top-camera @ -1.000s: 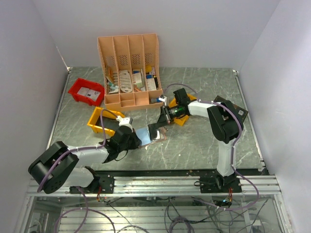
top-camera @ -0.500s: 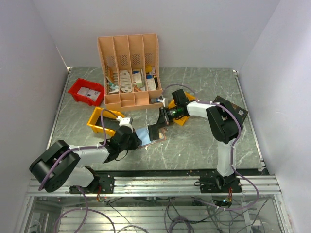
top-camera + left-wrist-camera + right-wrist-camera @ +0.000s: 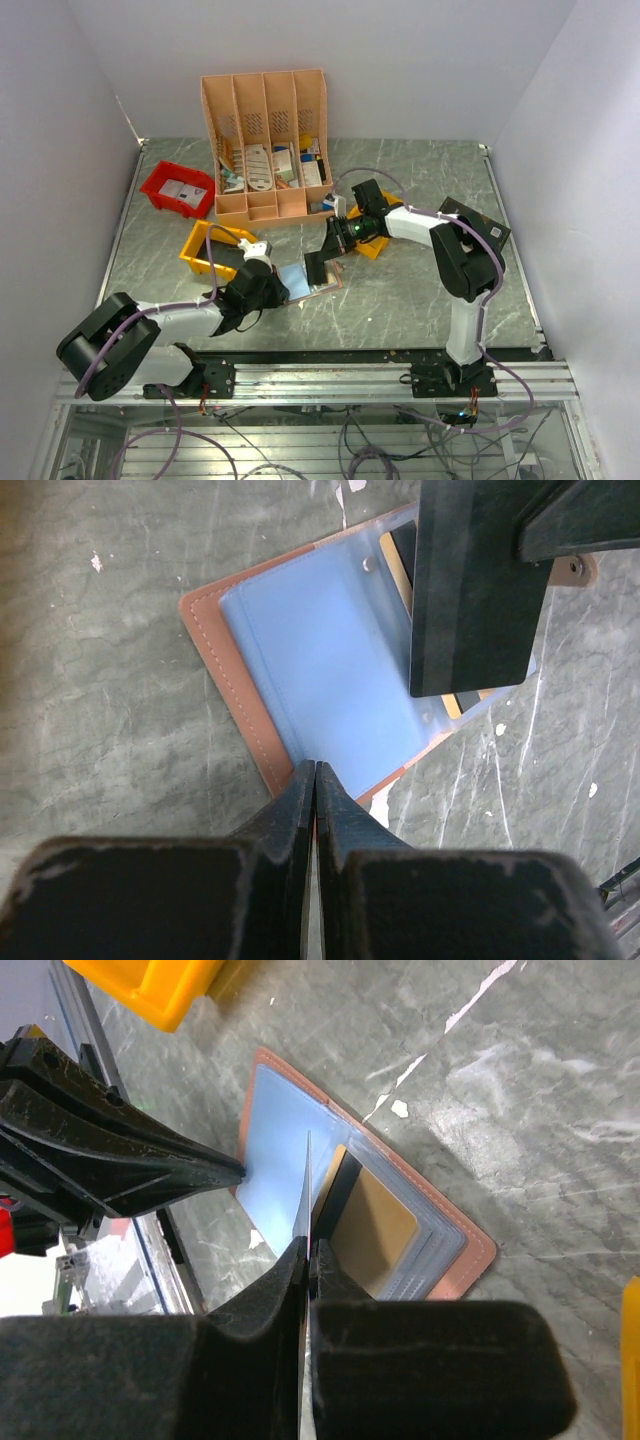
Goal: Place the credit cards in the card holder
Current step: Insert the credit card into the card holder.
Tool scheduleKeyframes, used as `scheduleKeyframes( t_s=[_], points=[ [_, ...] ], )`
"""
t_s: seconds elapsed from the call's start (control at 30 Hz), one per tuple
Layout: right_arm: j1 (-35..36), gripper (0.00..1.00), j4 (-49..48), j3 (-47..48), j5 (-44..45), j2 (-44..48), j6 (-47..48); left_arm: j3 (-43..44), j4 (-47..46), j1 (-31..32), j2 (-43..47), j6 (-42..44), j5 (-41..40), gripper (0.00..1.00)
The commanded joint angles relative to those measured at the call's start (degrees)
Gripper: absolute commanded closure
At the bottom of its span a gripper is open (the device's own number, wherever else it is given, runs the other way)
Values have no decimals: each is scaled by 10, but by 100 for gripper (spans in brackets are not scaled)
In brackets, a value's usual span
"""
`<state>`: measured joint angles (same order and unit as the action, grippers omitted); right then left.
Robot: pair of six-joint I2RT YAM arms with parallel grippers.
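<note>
Just changed: left gripper has finished closing, jaws now pinched tight on the near edge of the card holder, so the holder looks pinned for loading. The left arm lies low, stretched along the desk. Holder sits open and flat mid-desk, blue pockets up. Beyond it, right gripper clamps one credit card, edge-down over the far pockets, not yet in a slot. The right arm is bent, reaching in from the far right.
</note>
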<state>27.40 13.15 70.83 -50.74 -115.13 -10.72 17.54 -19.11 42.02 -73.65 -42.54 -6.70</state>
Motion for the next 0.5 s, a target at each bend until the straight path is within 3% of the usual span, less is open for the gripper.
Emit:
scheduleKeyframes(
  t_s=[0.0, 0.47],
  points=[
    [5, 100, 5, 6, 30, 3, 14, -7, 42, -7, 4, 19, -23, 90],
    [33, 100, 35, 23, 69, -21, 11, -4, 35, -8, -1, 23, -15, 91]
  ],
)
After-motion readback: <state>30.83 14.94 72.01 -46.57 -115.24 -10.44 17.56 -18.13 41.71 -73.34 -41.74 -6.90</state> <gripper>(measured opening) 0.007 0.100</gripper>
